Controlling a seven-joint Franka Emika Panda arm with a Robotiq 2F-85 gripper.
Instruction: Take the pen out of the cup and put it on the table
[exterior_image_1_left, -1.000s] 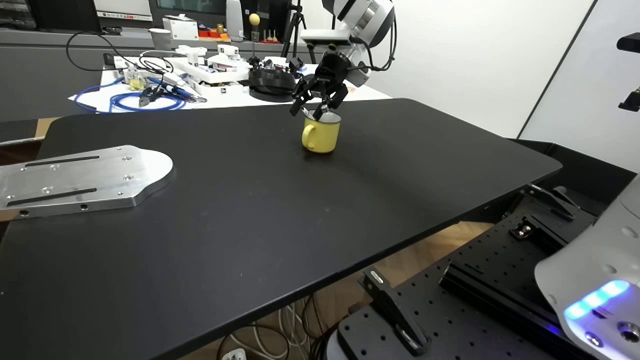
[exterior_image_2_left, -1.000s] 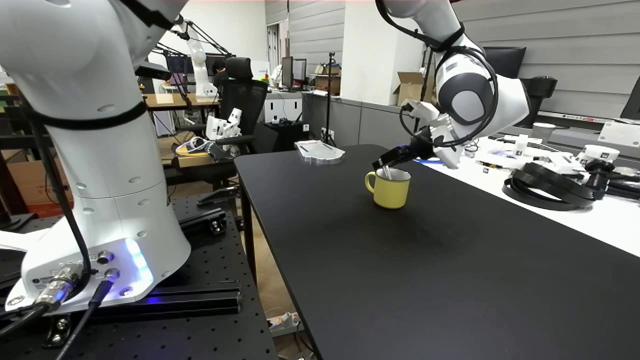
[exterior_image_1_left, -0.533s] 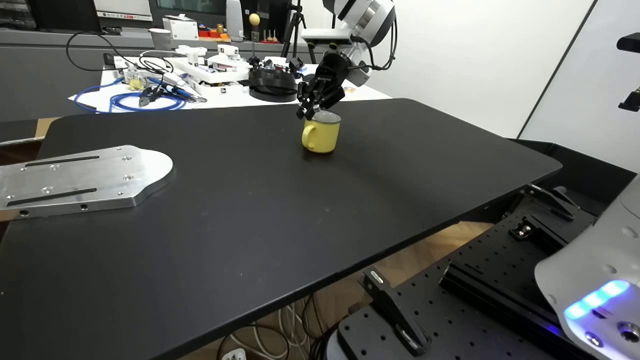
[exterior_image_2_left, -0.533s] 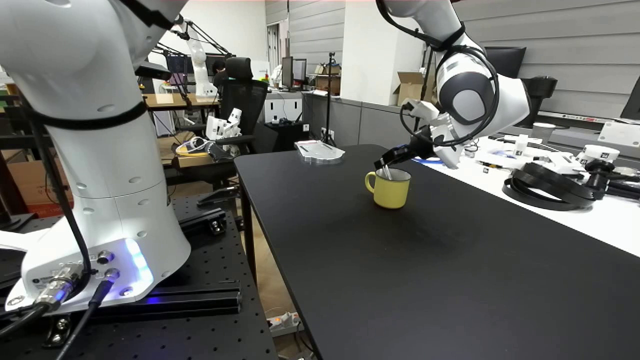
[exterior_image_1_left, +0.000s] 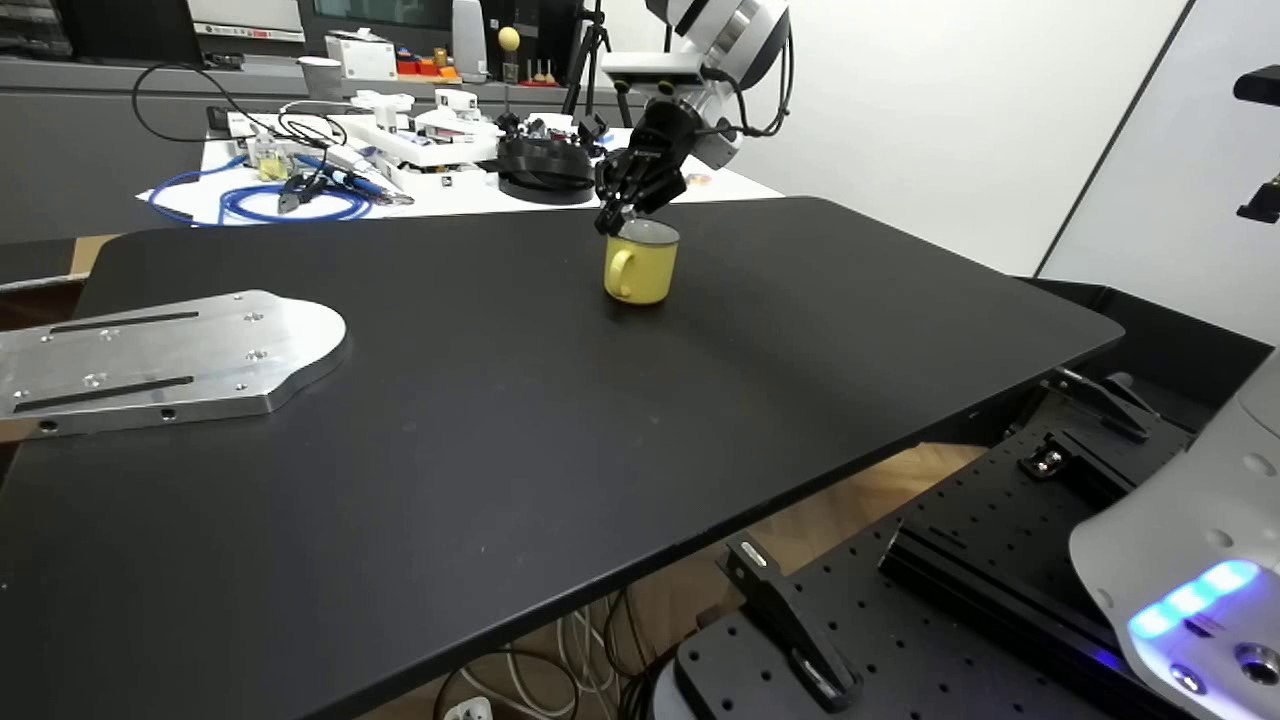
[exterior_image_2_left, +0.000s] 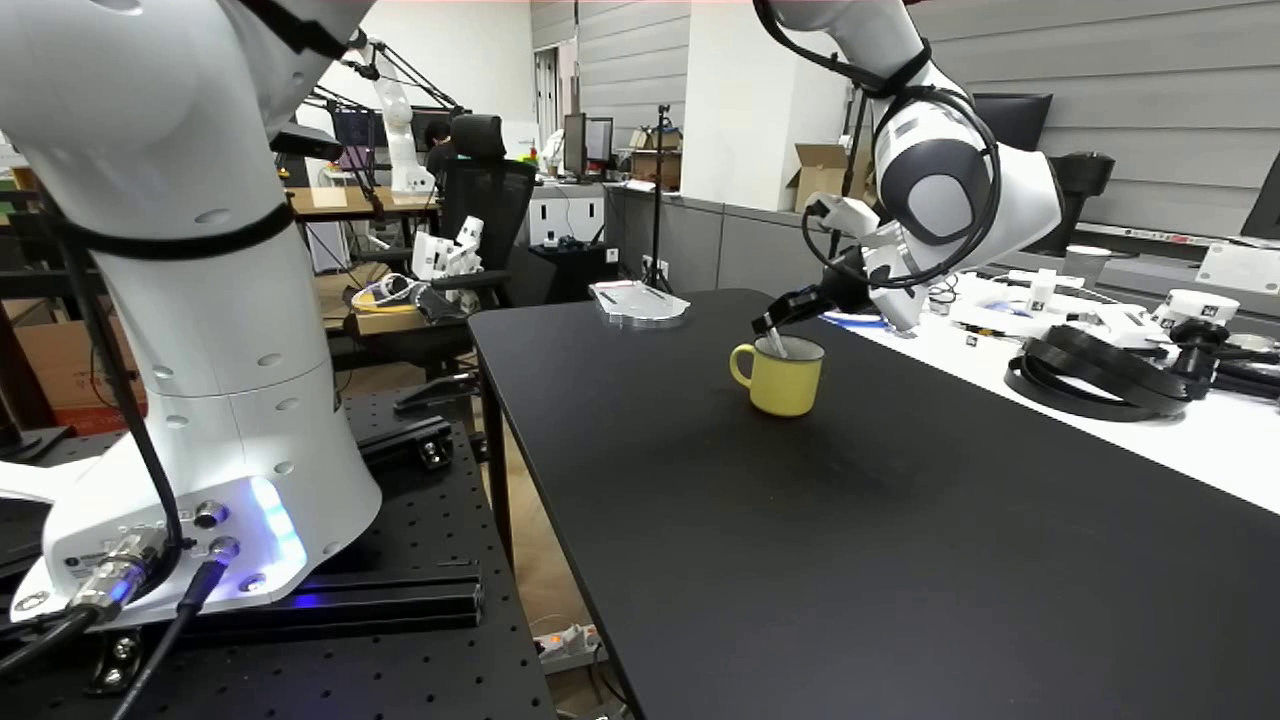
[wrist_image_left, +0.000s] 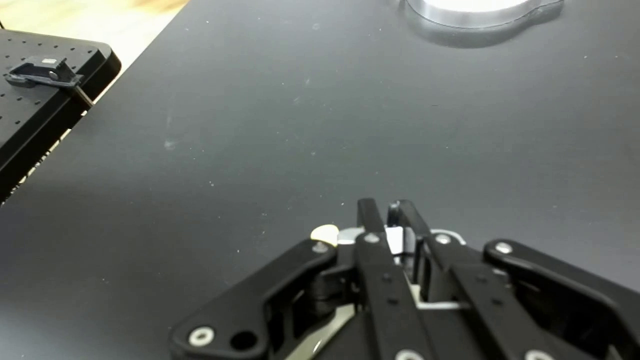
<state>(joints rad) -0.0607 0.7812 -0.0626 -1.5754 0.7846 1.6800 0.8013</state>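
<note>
The yellow cup (exterior_image_1_left: 640, 276) stands upright on the black table (exterior_image_1_left: 560, 400), its pale inside partly visible. In an exterior view the pen (exterior_image_2_left: 776, 342) shows as a short pale stick leaning out over the rim of the cup (exterior_image_2_left: 785, 385), its lower part hidden inside. My gripper (exterior_image_2_left: 765, 325) is at the rim on the handle side, shut on the pen's upper end. In the wrist view a narrow gap with something white in it separates the fingertips of the gripper (wrist_image_left: 387, 212). The cup (wrist_image_left: 325, 234) is mostly covered there by the gripper.
A silver metal plate (exterior_image_1_left: 180, 350) lies at one end of the table. Behind the table, a white table (exterior_image_1_left: 440, 195) carries cables, white parts and a black round object (exterior_image_1_left: 545, 168). The robot's base (exterior_image_2_left: 210, 430) stands beside the table on a black perforated platform (exterior_image_2_left: 330, 640).
The gripper's fingers have come together from wide apart, over the pen. The arm has moved very slightly, and the cup has shifted a little with it. The pen still leans in the cup.
</note>
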